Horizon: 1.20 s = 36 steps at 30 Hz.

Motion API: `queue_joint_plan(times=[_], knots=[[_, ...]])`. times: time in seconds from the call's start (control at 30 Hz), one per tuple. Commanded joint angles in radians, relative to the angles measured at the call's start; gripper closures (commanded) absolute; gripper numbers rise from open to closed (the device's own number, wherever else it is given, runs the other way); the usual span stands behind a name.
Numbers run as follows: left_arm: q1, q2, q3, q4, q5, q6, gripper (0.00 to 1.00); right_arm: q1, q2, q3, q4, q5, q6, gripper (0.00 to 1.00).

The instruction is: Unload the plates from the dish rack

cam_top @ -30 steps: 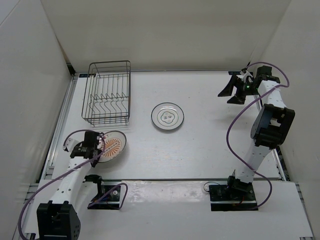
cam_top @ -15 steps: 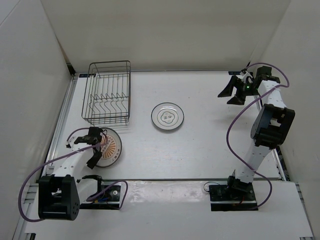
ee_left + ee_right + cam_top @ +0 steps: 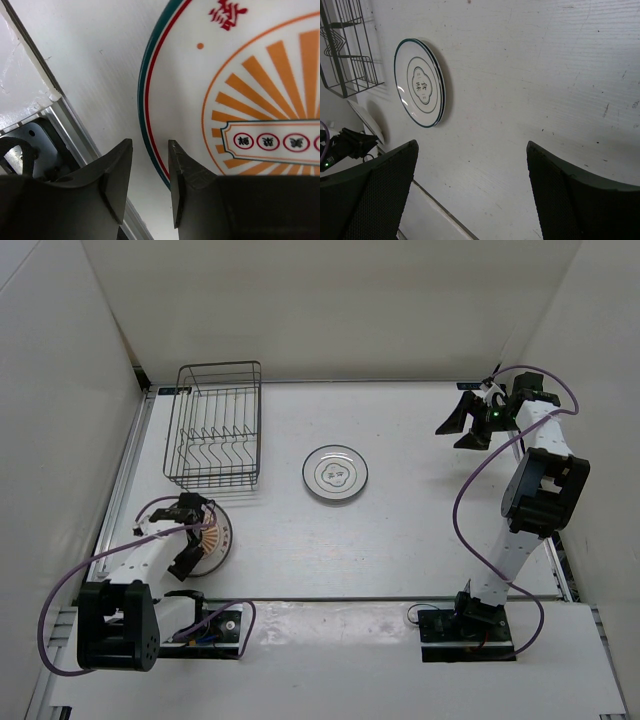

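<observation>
The orange-brown patterned plate (image 3: pixel 215 538) lies at the near left of the table, and its face fills the left wrist view (image 3: pixel 260 100). My left gripper (image 3: pixel 196 537) hovers over its left rim. In the left wrist view the left gripper (image 3: pixel 150 145) has a narrow gap between the jaws, with nothing in it. Two white plates (image 3: pixel 335 473) lie stacked mid-table, also seen in the right wrist view (image 3: pixel 420 82). The dish rack (image 3: pixel 212 455) stands at the far left with no plates in it. My right gripper (image 3: pixel 470 420) is wide open at the far right, empty in its own view (image 3: pixel 472 145).
A metal rail (image 3: pixel 75 145) runs along the table's left edge, just beside the orange plate. White walls close in the table on the left, back and right. The rack's corner shows in the right wrist view (image 3: pixel 362 88).
My left gripper has swung from the plate's left side to over its left rim. The orange plate has shifted slightly left toward the rail. The right arm has not moved.
</observation>
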<state>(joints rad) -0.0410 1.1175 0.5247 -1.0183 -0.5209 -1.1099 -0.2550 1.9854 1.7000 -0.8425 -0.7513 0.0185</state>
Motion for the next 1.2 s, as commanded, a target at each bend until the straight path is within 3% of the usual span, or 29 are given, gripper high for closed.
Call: queue_joint_plan(times=[0.0, 0.57, 0.93, 1.07, 1.1, 1.17], knots=[[0.004, -0.01, 0.027, -0.022, 0.012, 0.022, 0.54, -0.007, 0.01, 0.033, -0.006, -0.016, -0.014, 0.1], [-0.007, -0.024, 0.124, -0.017, 0.001, 0.062, 0.54, -0.006, 0.003, 0.02, 0.016, 0.013, -0.012, 0.1], [-0.02, -0.165, 0.196, -0.023, -0.034, 0.099, 0.5, 0.002, -0.017, -0.01, 0.016, 0.076, -0.069, 0.1], [-0.026, -0.226, 0.204, 0.11, 0.02, 0.258, 0.44, 0.006, -0.03, -0.026, -0.004, 0.124, -0.101, 0.1], [-0.026, -0.243, 0.199, 0.177, 0.042, 0.394, 0.37, 0.011, -0.036, -0.037, -0.004, 0.132, -0.109, 0.1], [-0.025, -0.255, 0.196, 0.26, 0.1, 0.481, 0.23, 0.02, -0.054, -0.056, -0.006, 0.197, -0.15, 0.1]])
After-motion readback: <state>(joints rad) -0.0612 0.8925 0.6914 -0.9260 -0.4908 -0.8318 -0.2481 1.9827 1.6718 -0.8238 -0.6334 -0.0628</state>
